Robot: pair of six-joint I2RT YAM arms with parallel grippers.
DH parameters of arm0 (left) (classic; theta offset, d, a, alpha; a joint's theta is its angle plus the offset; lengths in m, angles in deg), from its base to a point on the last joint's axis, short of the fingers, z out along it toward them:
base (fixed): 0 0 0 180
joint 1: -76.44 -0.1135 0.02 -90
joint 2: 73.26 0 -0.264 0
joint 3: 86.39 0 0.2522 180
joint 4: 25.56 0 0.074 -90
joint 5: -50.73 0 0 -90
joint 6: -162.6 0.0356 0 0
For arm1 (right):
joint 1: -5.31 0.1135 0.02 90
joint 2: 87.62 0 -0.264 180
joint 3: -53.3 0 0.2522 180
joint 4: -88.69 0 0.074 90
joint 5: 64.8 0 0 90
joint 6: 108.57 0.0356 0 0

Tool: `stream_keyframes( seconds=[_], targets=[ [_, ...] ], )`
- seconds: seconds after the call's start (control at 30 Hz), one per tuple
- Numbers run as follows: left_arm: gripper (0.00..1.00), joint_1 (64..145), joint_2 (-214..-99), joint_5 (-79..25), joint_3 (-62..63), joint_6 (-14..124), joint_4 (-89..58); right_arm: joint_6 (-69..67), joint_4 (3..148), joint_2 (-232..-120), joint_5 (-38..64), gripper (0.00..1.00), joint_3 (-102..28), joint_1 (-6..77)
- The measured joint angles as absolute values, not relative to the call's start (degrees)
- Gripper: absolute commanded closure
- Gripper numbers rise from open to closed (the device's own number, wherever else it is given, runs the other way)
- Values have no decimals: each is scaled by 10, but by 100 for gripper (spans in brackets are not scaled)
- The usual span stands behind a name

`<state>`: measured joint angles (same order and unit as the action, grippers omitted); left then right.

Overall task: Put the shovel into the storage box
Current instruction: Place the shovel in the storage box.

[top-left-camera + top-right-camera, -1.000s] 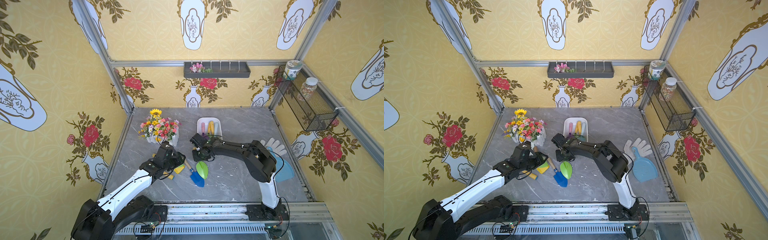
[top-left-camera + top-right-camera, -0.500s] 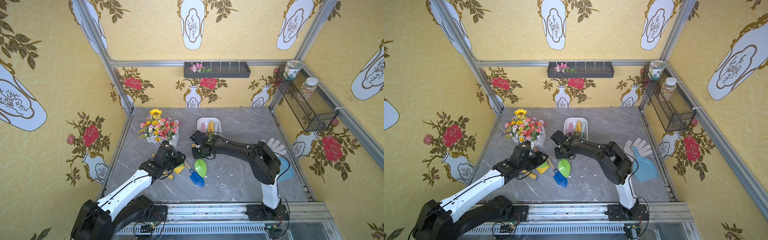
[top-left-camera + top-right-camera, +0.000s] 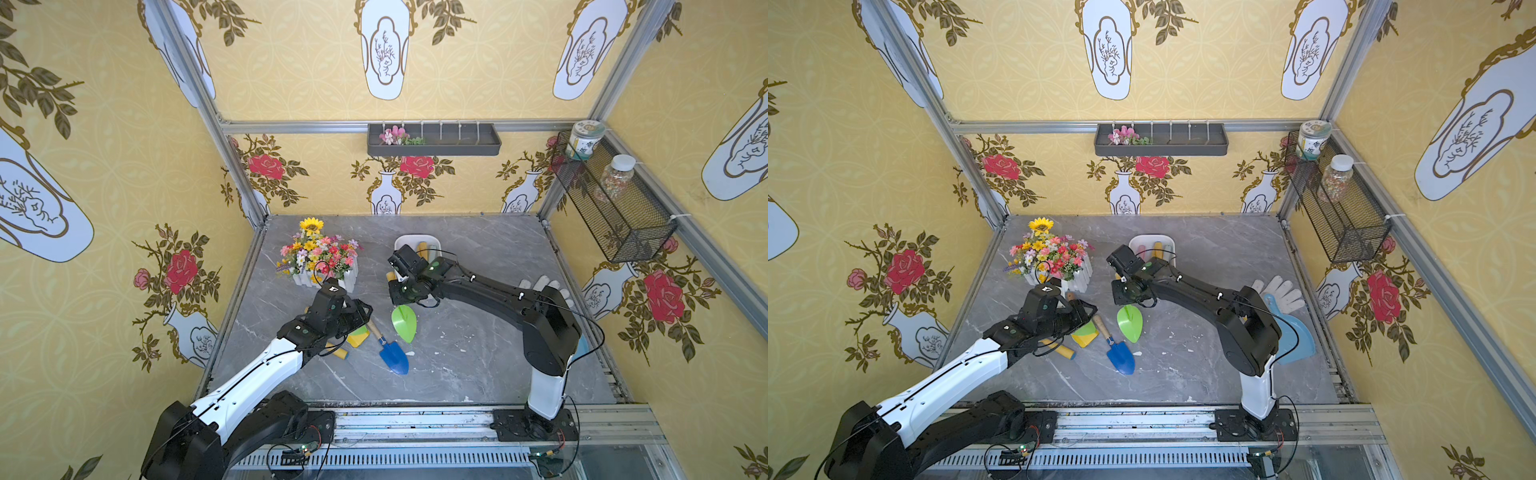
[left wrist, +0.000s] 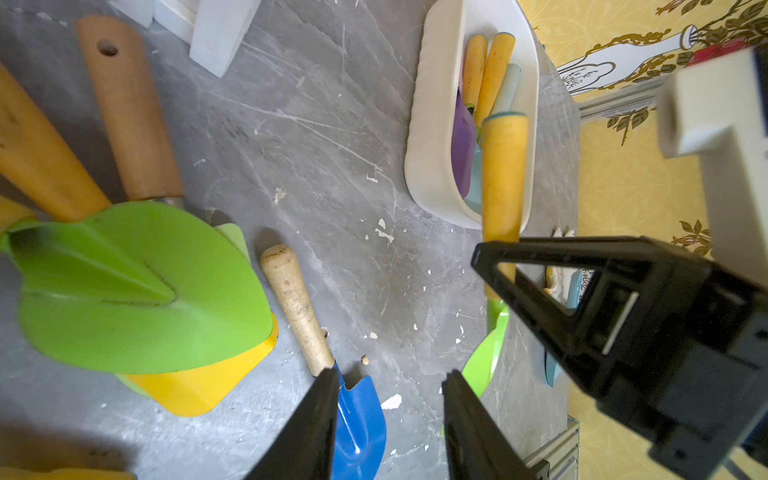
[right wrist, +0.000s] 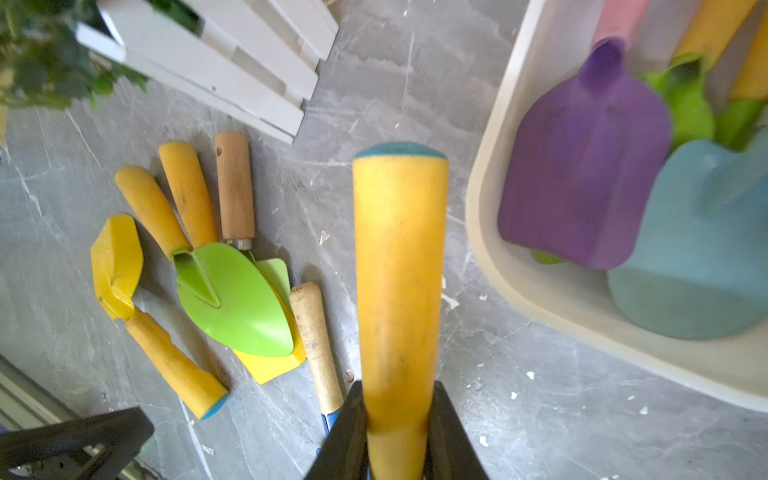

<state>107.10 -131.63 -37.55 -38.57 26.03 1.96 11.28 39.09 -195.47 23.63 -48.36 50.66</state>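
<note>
So the shovel (image 5: 399, 266), the green-bladed one with the fat yellow handle, is clamped in the right gripper (image 5: 397, 388). The jaws are pinched tight on the handle down near the blade. It hangs at a slant just short of the storage box (image 3: 411, 240), handle end toward the near wall and blade low over the table (image 3: 478, 353). Can't tell if the tip is touching.

I'd call this the carry step: grabbed, not delivered. The next move probably needs more height to clear that wall, then a swing over and a lay-down lengthwise, since the box already holds a few shovels.

The right arm is stretched out low across the table, wrist bent down beside the box. The left gripper (image 4: 390, 374) hovers half open and empty over the blue shovel (image 4: 357, 419), next to the leftover pile (image 5: 232, 299).
</note>
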Motion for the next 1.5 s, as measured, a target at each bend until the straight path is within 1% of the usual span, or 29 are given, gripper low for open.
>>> stream_keyframes(
  seconds=[0.43,0.83,1.23,1.5],
  targets=[
    [54,1071,-1318,-364,-386,248,17,90,360,-1951,241,76,-548,414],
    [54,1071,-1309,-345,-402,231,11,82,354,-2022,254,77,-634,333],
    [54,1071,-1301,-337,-416,215,2,82,357,-2099,256,77,-700,297],
    [54,1071,-1304,-335,-417,211,0,81,357,-2140,262,77,-722,292]
  ],
)
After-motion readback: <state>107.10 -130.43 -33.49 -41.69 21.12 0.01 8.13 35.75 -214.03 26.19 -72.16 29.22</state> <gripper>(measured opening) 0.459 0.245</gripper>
